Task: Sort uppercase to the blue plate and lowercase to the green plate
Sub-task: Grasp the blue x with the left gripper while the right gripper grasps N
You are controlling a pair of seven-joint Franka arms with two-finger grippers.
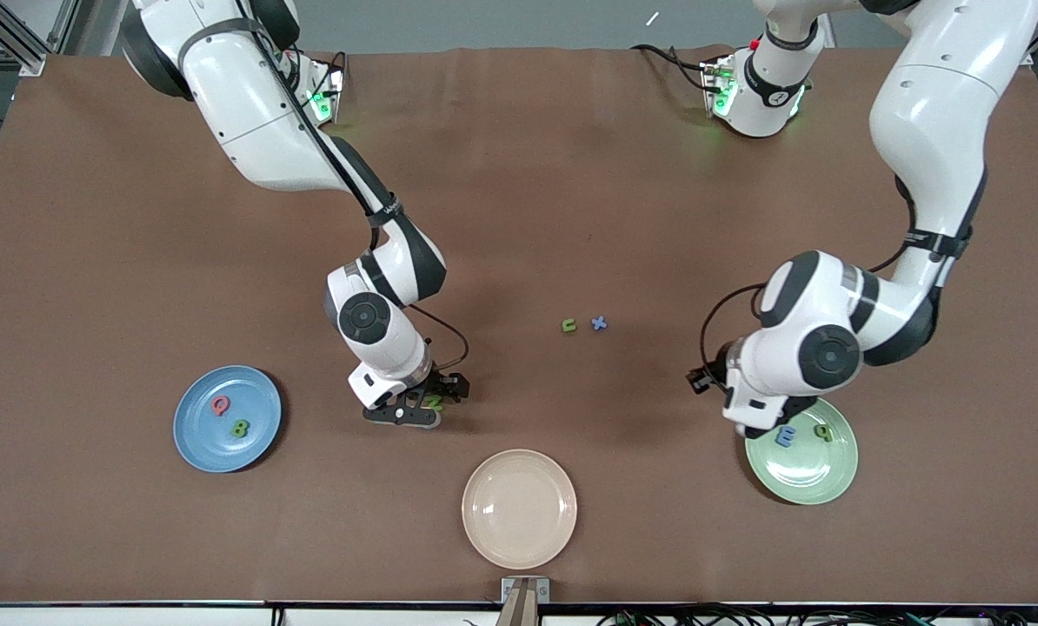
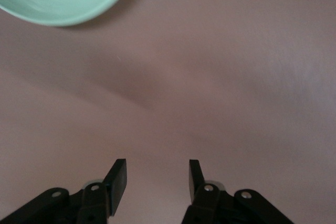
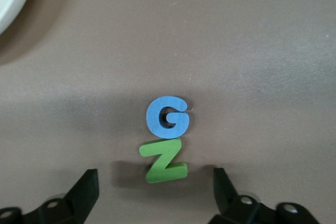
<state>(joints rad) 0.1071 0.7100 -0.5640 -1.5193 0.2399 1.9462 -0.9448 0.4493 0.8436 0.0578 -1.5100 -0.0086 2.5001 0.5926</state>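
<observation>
The right gripper (image 1: 421,407) is low over the table between the blue plate (image 1: 190,426) and the cream plate (image 1: 519,509), jaws wide, nothing gripped. Its wrist cam shows the green Z (image 3: 165,164) lying between the fingers (image 3: 86,190) w/ the blue G (image 3: 167,116) touching it just past the tips; from the front view the G is hidden under the hand, only a sliver of the Z shows.

The left gripper (image 2: 157,179) hangs at the green plate's (image 1: 819,482) edge toward the right arm's end, jaws partly open and empty over bare table (wrist cam catches just a cut-off arc of the plate rim). In the front view its fingers show beside the wrist.

Blue plate holds the pink-red Q (image 1: 221,405) and green B (image 1: 240,428). Green plate holds the blue m (image 1: 784,436) and the green q-like piece (image 1: 822,431). The green u (image 1: 568,326) and blue x (image 1: 600,323) sit side by side mid-table, farther from the camera than the plates.

Surface: brown mat, faint creases. Cables along the table's near edge.
</observation>
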